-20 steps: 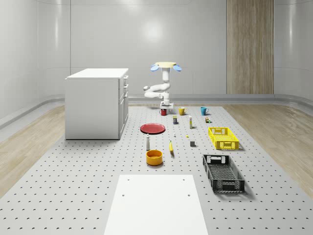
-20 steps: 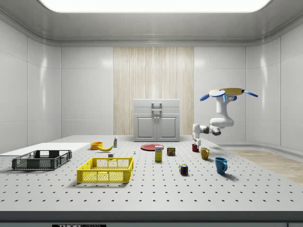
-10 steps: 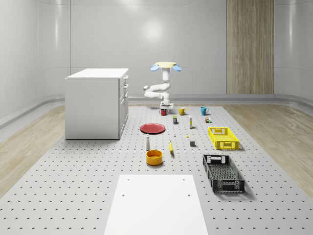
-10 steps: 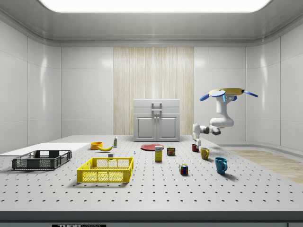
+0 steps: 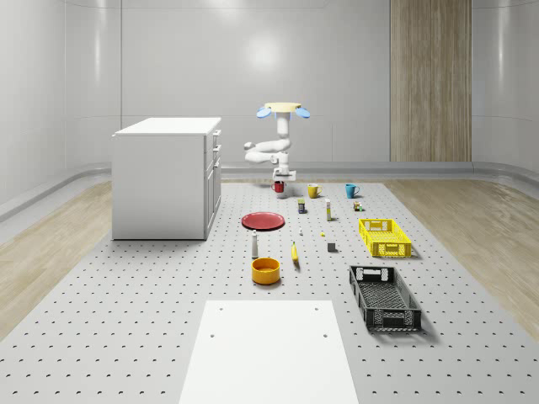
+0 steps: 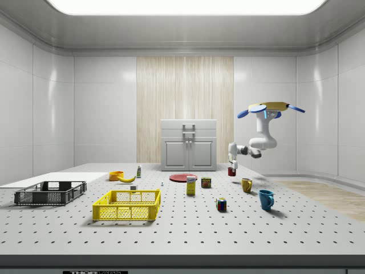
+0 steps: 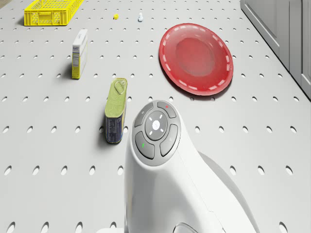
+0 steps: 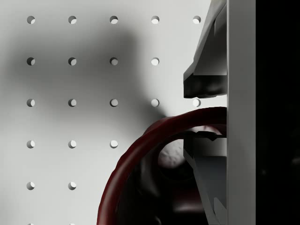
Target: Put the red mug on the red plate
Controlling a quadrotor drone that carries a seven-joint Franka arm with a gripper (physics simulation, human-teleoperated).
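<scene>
One red mug (image 5: 279, 187) hangs clear of the perforated table (image 5: 168, 320), held in the gripper (image 6: 231, 167) at the end of the white arm (image 5: 268, 150). In the wrist view the mug (image 8: 154, 173) shows a dark red glossy rim and a shadowed interior, with the rim wall pinched between the two grey fingers (image 8: 206, 82), one outside and one inside the mug. The gripper is thus closed on the mug rim. In the side view the mug (image 6: 231, 171) sits above table level, higher than the yellow mug (image 6: 247, 184) beside it.

Taking the red plate (image 5: 264, 220) as reference: the held mug is beyond the plate, toward the far wall and well apart from it. The plate (image 7: 196, 58) lies flat on the table, bare, with a dashed pale ring inside its rim. A green tin (image 7: 115, 110) lies near the plate, and a white-and-yellow box (image 7: 79, 53) lies farther from it. The white cabinet (image 5: 167, 177) stands just beside the plate.

The drone (image 5: 282, 109) hovers in the air above the far part of the table, beyond the plate, with the arm hanging beneath it.
</scene>
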